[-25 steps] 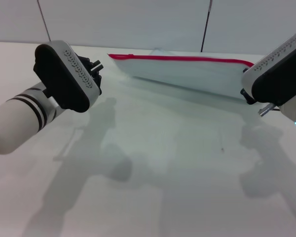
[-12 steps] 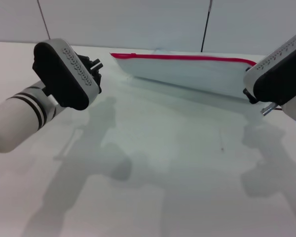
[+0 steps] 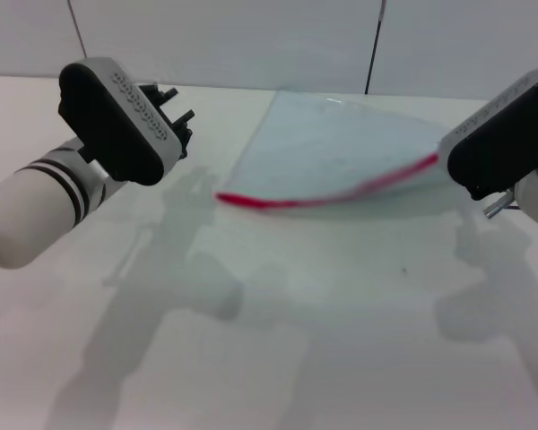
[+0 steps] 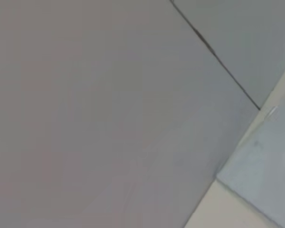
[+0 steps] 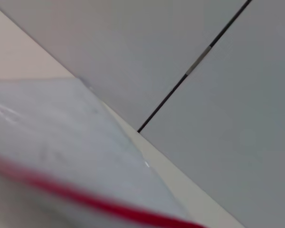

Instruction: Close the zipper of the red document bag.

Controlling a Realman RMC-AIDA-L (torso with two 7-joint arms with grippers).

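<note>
Now red document bag (image 3: 341, 148) between both arms, left gripper slightly open, right finger state impossible to tell.

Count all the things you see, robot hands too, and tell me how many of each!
Bags: 1, the clear bag with a red zipper
Robot grippers: 2, left gripper and right gripper
Tables: 1, the white table
Total: 4

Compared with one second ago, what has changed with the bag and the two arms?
The red document bag has swung over: its zipper, earlier along the far edge by the wall, now runs along the near side, towards the robot. Its right end stays beside the right gripper; whether that gripper holds it cannot be seen. The left gripper stays raised, apart from the bag.
</note>
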